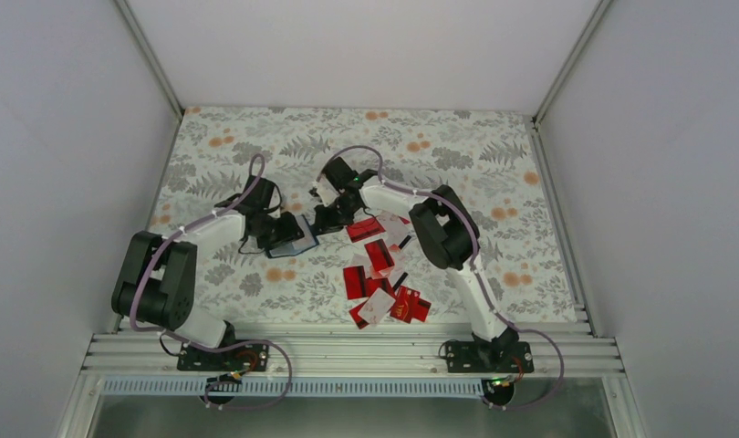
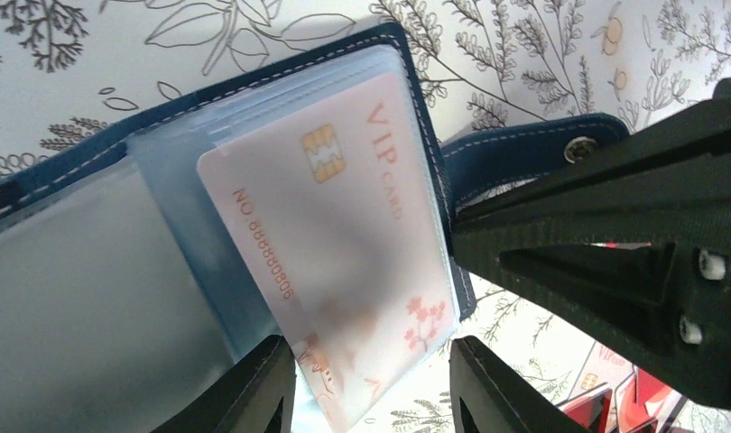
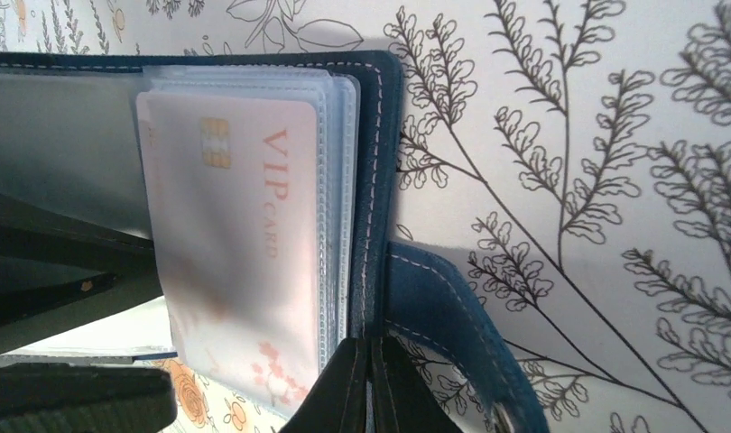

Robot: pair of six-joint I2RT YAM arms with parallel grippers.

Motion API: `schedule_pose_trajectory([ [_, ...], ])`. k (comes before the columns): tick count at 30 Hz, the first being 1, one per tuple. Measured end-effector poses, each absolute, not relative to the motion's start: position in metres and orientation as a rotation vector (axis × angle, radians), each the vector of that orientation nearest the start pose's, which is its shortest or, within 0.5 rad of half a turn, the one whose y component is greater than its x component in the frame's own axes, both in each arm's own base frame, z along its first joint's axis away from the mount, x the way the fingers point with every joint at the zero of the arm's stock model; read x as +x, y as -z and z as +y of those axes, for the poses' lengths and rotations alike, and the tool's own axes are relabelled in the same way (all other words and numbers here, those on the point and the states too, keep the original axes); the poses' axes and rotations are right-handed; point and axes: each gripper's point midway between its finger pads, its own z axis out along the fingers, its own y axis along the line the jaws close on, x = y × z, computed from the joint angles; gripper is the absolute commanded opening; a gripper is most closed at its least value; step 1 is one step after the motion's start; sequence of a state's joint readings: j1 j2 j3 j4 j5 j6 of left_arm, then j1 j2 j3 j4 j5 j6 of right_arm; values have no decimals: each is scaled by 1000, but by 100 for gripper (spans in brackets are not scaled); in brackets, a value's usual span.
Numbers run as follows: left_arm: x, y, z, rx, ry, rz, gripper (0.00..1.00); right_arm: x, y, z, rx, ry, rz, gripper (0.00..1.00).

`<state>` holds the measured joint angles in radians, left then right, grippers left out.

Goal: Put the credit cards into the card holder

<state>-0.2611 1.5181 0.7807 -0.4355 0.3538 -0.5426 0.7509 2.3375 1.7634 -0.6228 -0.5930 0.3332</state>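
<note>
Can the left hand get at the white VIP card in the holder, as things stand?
Likely yes. The left hand has its fingers apart on both sides of the free end of the white card, nothing between. The right hand, shut, sits aside at the card holder's edge.

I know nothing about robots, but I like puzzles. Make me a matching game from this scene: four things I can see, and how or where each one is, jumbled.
Things:
1. card holder
2. white VIP card
3. red cards
4. tablecloth

Descriptions:
A. scattered loose, outside the holder
B. printed with leaves and flowers
C. lying open
D. on the holder's clear sleeves

Pairs: 1-C, 2-D, 3-A, 4-B
</note>
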Motion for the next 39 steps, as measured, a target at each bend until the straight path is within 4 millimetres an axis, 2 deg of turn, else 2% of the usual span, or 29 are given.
schedule_pose_trajectory([
  [4,291,-42,-142,-282,701,2823,49,316,-20,424,-790,-1058,2839,4],
  [12,292,-51,-140,-254,664,2840,75,313,-26,423,-800,-1066,2846,4],
  [15,292,-60,-138,-235,642,2840,78,311,-31,425,-805,-1096,2839,5],
  [17,293,-66,-137,-221,633,2838,73,311,-35,426,-807,-1119,2833,5],
  [20,296,-76,-135,-201,612,2827,56,309,-45,429,-807,-1169,2820,8],
  [24,294,-81,-129,-171,559,2825,38,309,-59,436,-803,-1257,2788,20],
  [27,293,-78,-124,-155,514,2838,29,308,-65,440,-794,-1316,2775,27],
  [31,293,-71,-119,-148,463,2851,22,307,-70,442,-777,-1368,2771,33],
  [39,285,-42,-111,-161,385,2930,13,315,-70,439,-737,-1422,2770,35],
])
